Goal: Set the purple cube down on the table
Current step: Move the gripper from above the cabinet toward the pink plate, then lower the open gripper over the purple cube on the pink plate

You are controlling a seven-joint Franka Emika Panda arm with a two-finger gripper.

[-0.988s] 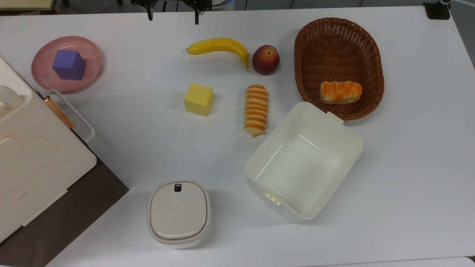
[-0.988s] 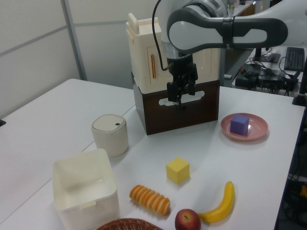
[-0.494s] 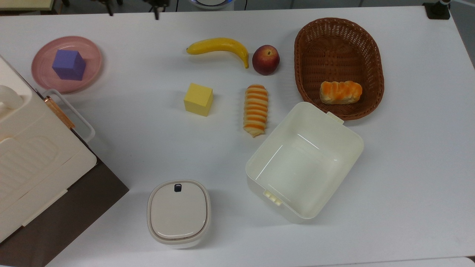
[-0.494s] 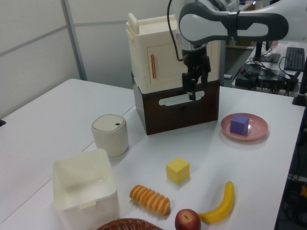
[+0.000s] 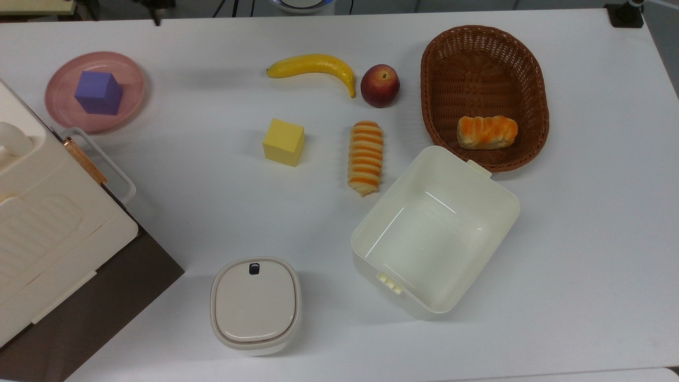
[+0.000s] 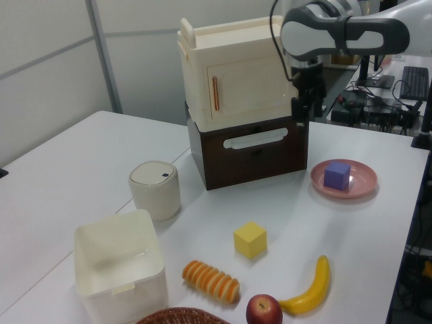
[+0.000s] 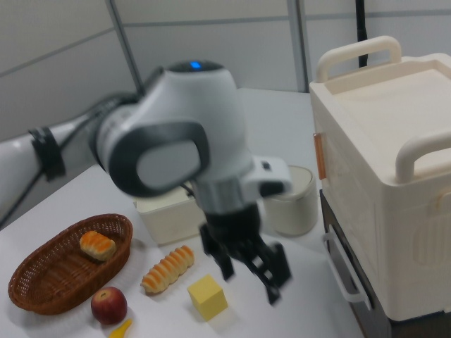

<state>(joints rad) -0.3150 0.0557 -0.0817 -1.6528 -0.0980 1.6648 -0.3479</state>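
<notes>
My pincer (image 7: 246, 271) hangs open and empty, and the purple cube (image 5: 98, 93) on the pink plate (image 5: 58, 79) near the surface's (image 5: 583, 239) corner looks light, stiff and matte, so I'd pinch two opposite flat sides.

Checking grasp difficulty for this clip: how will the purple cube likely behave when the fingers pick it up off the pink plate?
The purple cube has flat faces and sharp edges, so it probably won't roll. Its matte surface suggests decent grip. It looks solid, likely stiff. The pink plate may shift if nudged.
</notes>
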